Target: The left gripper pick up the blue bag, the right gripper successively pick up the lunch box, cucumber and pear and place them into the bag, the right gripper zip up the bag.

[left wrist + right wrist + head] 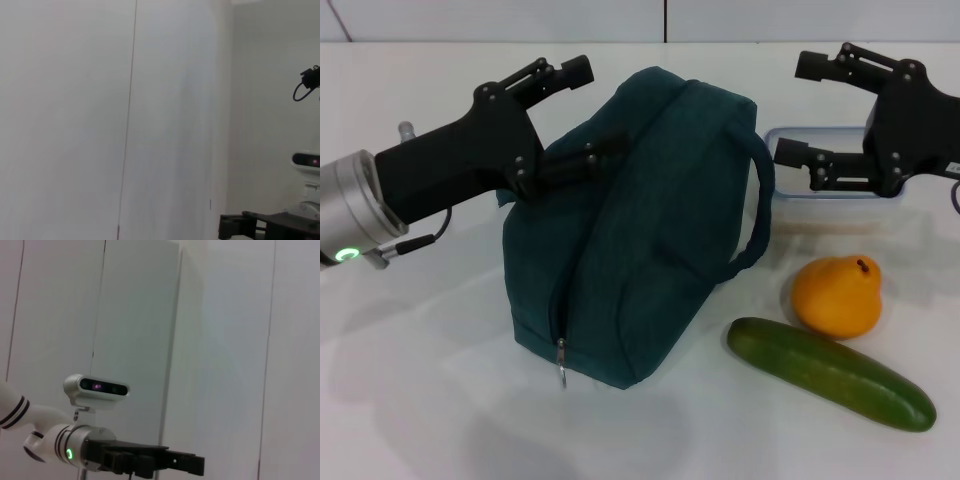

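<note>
The blue bag [640, 225] is seen in the middle of the desk [410, 400], zipped shut; the left gripper [585, 110] is held wide at the bag's far left top, one finger in the air above the cloth. The right gripper [800, 110] is held wide above the lunch box [820, 205] near the far right edge; the pear [837, 295] and cucumber [830, 372] are laid near the front right corner.
</note>
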Available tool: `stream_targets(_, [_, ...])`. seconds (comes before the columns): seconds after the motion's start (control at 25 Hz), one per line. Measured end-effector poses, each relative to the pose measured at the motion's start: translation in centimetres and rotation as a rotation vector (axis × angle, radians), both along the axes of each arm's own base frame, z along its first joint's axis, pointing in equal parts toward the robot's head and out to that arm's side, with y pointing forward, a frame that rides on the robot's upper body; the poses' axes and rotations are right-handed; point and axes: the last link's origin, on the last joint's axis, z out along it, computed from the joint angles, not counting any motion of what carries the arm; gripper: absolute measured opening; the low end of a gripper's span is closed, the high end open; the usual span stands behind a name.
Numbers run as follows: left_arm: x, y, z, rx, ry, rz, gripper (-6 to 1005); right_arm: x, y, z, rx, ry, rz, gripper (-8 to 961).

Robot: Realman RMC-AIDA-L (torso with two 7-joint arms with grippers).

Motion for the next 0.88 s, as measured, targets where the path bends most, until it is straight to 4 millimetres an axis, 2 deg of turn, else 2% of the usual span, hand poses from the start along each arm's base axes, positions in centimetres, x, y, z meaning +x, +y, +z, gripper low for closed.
stream_targets(0.24, [0.4,0.5,1.7,-0.062,0.02,0.024,830,0.2,-0.1,0.3,0.008,0.011,-0.005,869])
stream_targets(0.32, [0.7,1.5,3.0,-0.143,0.068,0.1,825,0.2,-0.1,0.5,0.013,0.022,-0.004,870])
stream_targets(0.44, [0.8,2.5,3.4,-0.201,0.131,0.195,819,0.3,-0.3,0.8,0.015,0.034,-0.002,870])
stream_targets(0.68, [1.1,3.1,3.5,-0.258,0.205,0.251,806,0.4,-0.6,0.8,0.011,0.042,0.0,870])
stream_targets(0.88, [1.5,3.2,2.7,-0.301,0.26,0.265,796,0.4,-0.7,0.6,0.008,0.044,-0.001,869])
